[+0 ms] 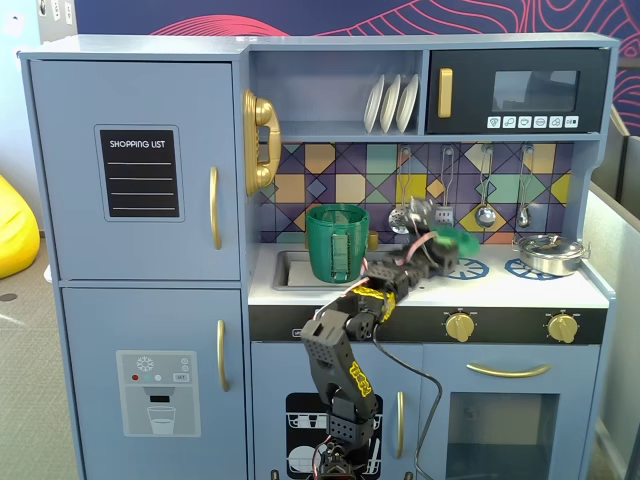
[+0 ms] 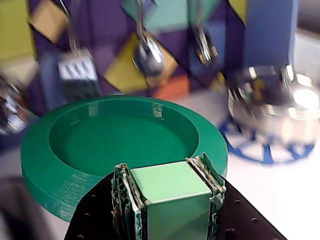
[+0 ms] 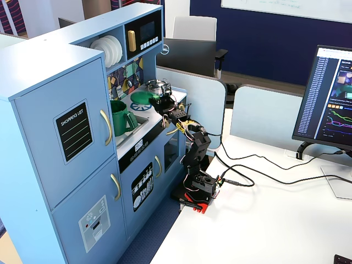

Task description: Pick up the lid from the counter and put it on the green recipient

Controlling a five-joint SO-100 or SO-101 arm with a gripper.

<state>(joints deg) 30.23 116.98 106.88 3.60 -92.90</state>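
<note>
Clenched on the small raised handle, the tool [image 2: 167, 200] holds the flat round green plastic lid [image 2: 120, 147], seemingly light and stiff, above the bench [image 1: 520, 290], at three o'clock from the tall dark green plastic container [image 1: 336, 243].

A black chalkboard panel [image 1: 140, 172] on the toy kitchen's upper left door reads "SHOPPING LIST" in white above 4 blank lines; the same words show in the other fixed view [image 3: 73, 131]. The monitor's [image 3: 333, 99] text is too small to read.
</note>
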